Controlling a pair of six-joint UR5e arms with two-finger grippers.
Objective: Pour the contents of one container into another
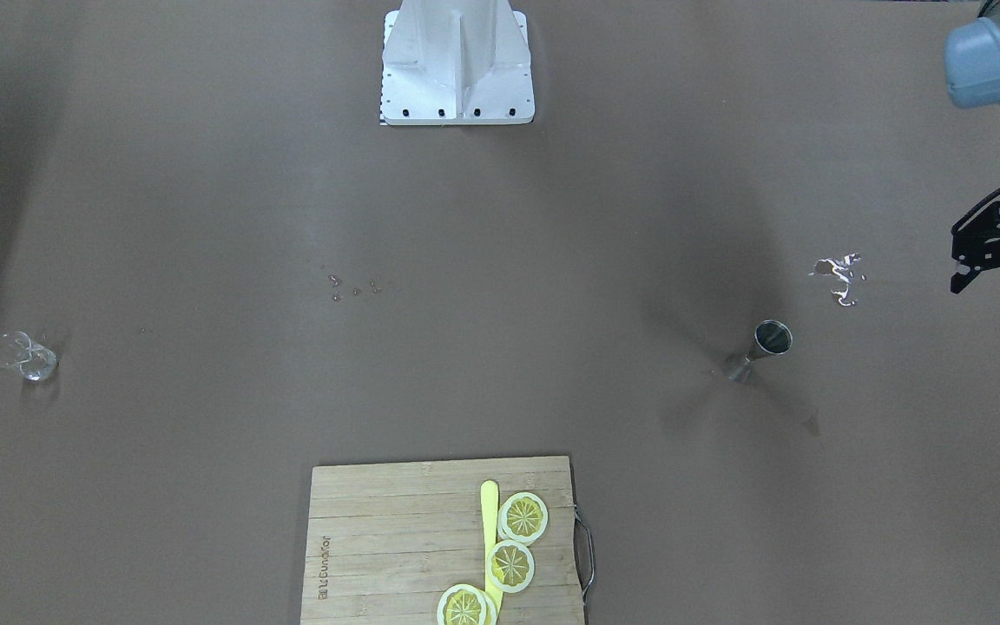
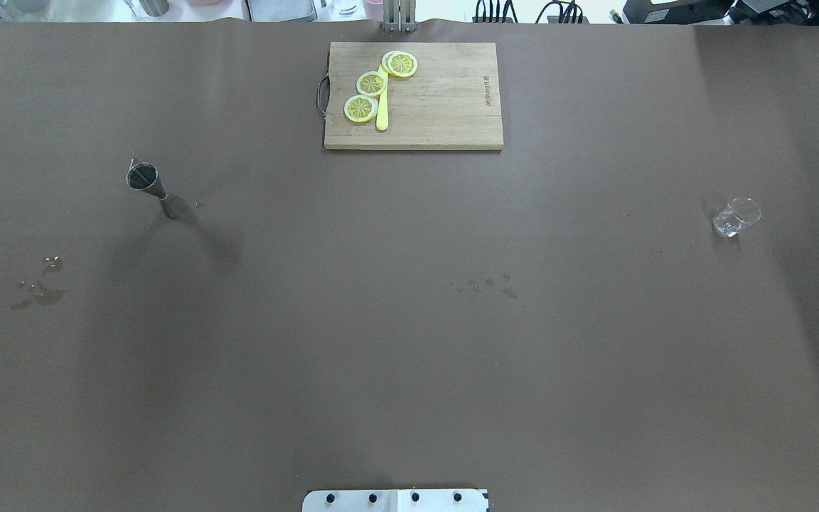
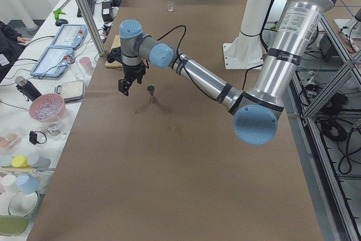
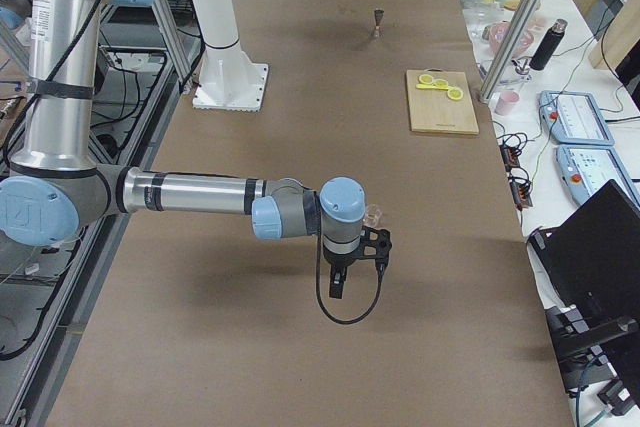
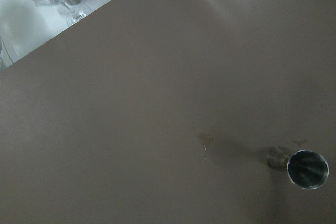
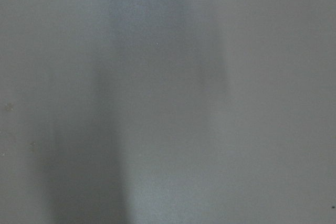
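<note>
- Jigger (image 2: 156, 190) stands upright on the brown bench (image 2: 409, 398), mouth up and long axis vertical, at the left-centre of the overhead view. I cannot tell whether it holds liquid.
- Left pincer (image 3: 125, 87) hangs near it without touching, just left of it in the left side view. Its wrist camera has the jigger in the lower right corner. Its fingers are spread.
- Glass (image 2: 735, 217) sits at the right-centre of the overhead view, well apart from the jigger. The right pincer (image 4: 338, 287) hovers just below it in the right side view, and it is open.
- The left arm is the nearer one, so a sideways grasp across the stem seems likely.
- A wet patch (image 2: 40, 291) and droplets (image 2: 484, 284) mark the bench. The cutting board (image 2: 438, 99) lies at top centre, away from the path.
</note>
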